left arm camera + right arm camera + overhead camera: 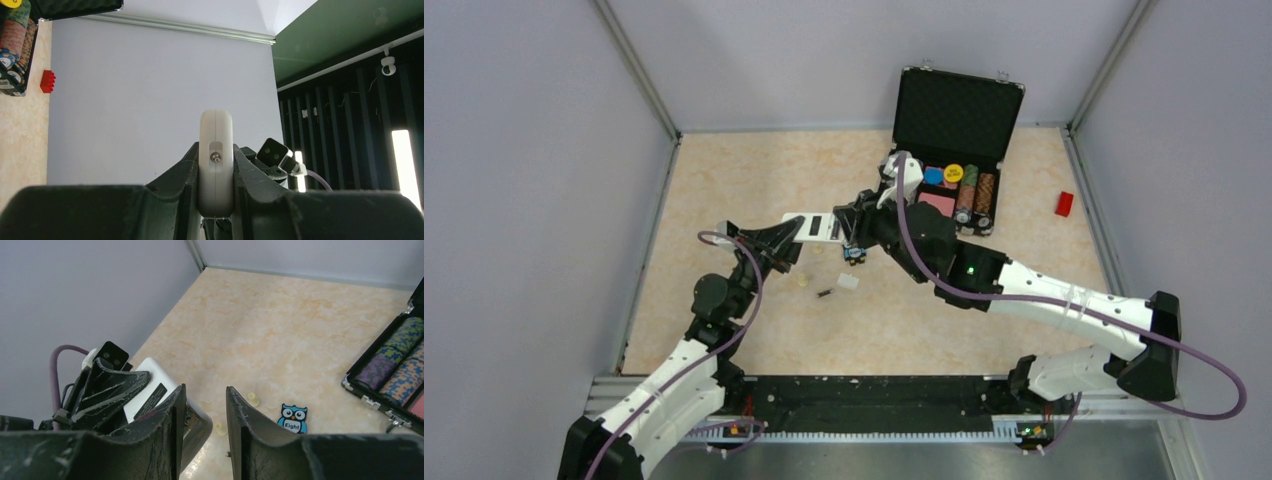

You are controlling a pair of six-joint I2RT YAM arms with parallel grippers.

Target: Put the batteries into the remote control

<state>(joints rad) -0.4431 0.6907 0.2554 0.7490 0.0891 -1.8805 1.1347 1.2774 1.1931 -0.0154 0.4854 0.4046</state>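
Readable text: only "Eight", on the blue owl-faced toy [293, 419], which lies on the table just past the right gripper; the dark label on the remote's white back has print too small to read, and so does the yellow chip in the case; left gripper [216, 155] is clamped tight on the remote control [216, 130], one finger on the back and one on the front, holding it off the table with the white back and dark bay up in the top view; the end facing the left wrist camera shows a small slot with a metal bit; right gripper [206, 390] has its fingers apart at the remote's other end, with the remote's rounded corner just beside its left finger and partly hidden behind it; can't tell if anything sits between the fingers; one battery [824, 293] lies on the table below the remote, near a small white flat piece [848, 281]; no second battery made out; two cream pegs [254, 399] are on the table near the owl; an open black case [954, 110] with stacked poker chips [974, 195] stands behind the right arm; a red block [1064, 203] is well apart, by the right wall.
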